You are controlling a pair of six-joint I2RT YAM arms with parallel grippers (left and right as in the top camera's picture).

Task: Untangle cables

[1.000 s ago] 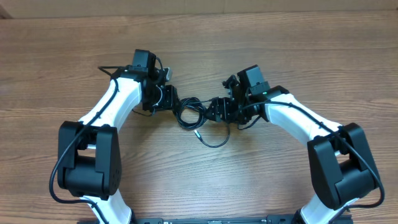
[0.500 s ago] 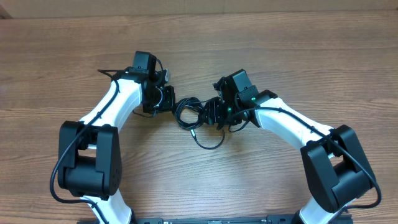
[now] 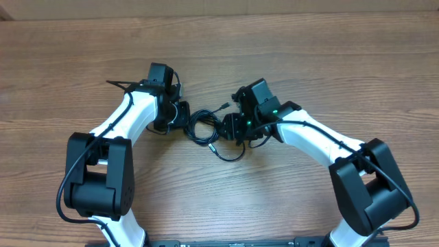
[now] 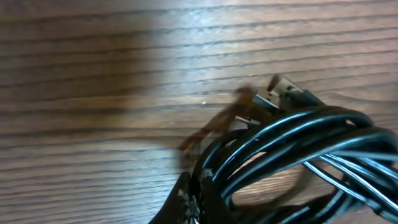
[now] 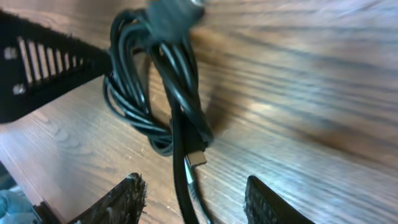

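Glossy coiled cables point(image 3: 204, 127), woodgrain table point(image 3: 329, 62)

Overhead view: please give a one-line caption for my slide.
Tangled black cables on a wooden table, with the left gripper shut on them and the right gripper open over them.

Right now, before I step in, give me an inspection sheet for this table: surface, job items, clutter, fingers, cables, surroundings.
Surface: wooden table, no spills seen.
Job's things: cables, thin and black, coiled in one tangle between the arms; a silver-tipped plug shows.
Clutter: nothing seen.
Grippers: left fingers shut on the tangle's edge; right fingers open, astride one strand.
Cables: thicker black arm wiring loops beside the arms.
Surroundings: nothing seen.
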